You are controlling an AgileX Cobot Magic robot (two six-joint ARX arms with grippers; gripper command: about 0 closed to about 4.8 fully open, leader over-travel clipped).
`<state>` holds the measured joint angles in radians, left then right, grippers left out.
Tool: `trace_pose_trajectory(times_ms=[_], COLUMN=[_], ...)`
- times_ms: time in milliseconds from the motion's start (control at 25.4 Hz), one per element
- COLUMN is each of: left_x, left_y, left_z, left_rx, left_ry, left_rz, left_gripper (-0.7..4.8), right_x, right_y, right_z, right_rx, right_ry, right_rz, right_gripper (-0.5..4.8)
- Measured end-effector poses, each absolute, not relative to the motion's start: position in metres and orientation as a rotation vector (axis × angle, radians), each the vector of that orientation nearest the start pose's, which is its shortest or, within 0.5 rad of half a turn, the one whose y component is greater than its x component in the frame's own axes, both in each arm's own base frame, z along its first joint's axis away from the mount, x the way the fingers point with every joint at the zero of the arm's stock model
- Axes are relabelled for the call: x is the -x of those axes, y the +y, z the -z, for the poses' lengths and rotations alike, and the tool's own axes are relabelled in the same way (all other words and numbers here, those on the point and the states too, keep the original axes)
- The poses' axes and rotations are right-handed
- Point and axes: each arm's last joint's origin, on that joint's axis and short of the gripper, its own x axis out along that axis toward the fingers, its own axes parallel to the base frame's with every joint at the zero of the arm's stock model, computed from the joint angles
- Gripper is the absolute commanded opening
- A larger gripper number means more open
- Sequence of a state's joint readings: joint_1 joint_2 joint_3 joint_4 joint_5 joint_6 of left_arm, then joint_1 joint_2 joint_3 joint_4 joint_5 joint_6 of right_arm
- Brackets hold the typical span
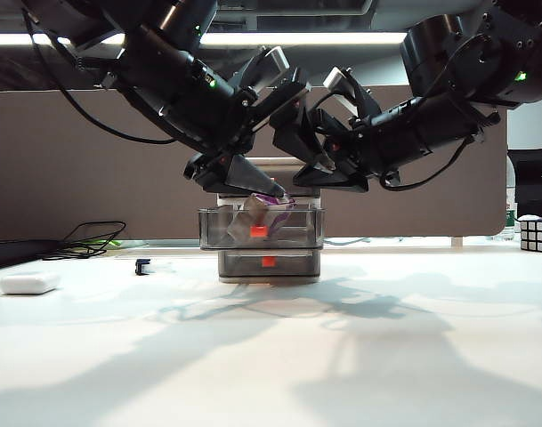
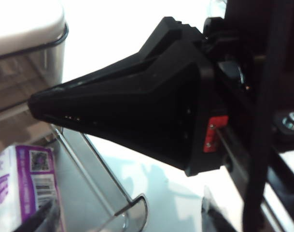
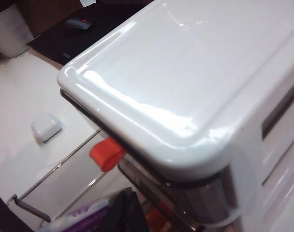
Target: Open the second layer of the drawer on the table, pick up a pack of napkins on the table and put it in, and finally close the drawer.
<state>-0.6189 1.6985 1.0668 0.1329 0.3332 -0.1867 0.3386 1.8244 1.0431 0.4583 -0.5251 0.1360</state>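
Napkin pack: soft brick-shaped pack of napkins (image 1: 269, 206) in a beige-white wrapper with a purple side and a barcode label, lying tilted inside the pulled-out middle drawer, one end sticking up above its rim.
Left pincer: the left pincer (image 1: 263, 189) hangs just above the pack with its black fingers spread wide; I judge it holds nothing, though the exterior view does not settle whether a fingertip touches the wrapper.
Left wrist view: one black finger (image 2: 122, 121) fills the picture, with the pack (image 2: 26, 188) below and beside it and apart from that finger.
Key relation: the pack lies directly under the left pincer, long axis slanted across the drawer; the left arm is the nearer one.
Second layer: smoky translucent grey middle tier (image 1: 260, 229) with a red-orange tab, standing open towards the camera.
Drawer cabinet: small three-tier drawer (image 3: 195, 82) with a light grey frame, set on the white counter (image 1: 359, 356).
Right pincer: the right pincer (image 1: 319, 169) hovers over the cabinet top, beside the left one; it is fully shut.
Step in hand: the pack looks delivered; closing the tier remains.
Risk: the raised end could catch on the frame as the tier goes in.
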Motion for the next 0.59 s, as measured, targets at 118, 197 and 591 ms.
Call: trace_pose_trajectory(times_ms=[118,197,591], left_x=[-0.2962,-0.296,-0.2984], left_y=[-0.2216,-0.2215,-0.2201], left_z=[-0.2235,-0.223,-0.2223], left_rx=[0.128,0.131,0.12], left_ry=[0.619,0.628,0.619], left_rz=[0.903,0.899,0.86], left_gripper=[3.72,3.72,3.72], right_x=[-0.3634,-0.3634,-0.3655], right_y=[0.1434,0.1433,0.1382], right_z=[-0.1997,-0.1996,-0.1994], right_rx=[-0.158,-0.158,-0.158], right_ry=[0.39,0.39,0.389], right_rz=[-0.835,-0.835,-0.817], right_gripper=[-0.05,-0.05,-0.05])
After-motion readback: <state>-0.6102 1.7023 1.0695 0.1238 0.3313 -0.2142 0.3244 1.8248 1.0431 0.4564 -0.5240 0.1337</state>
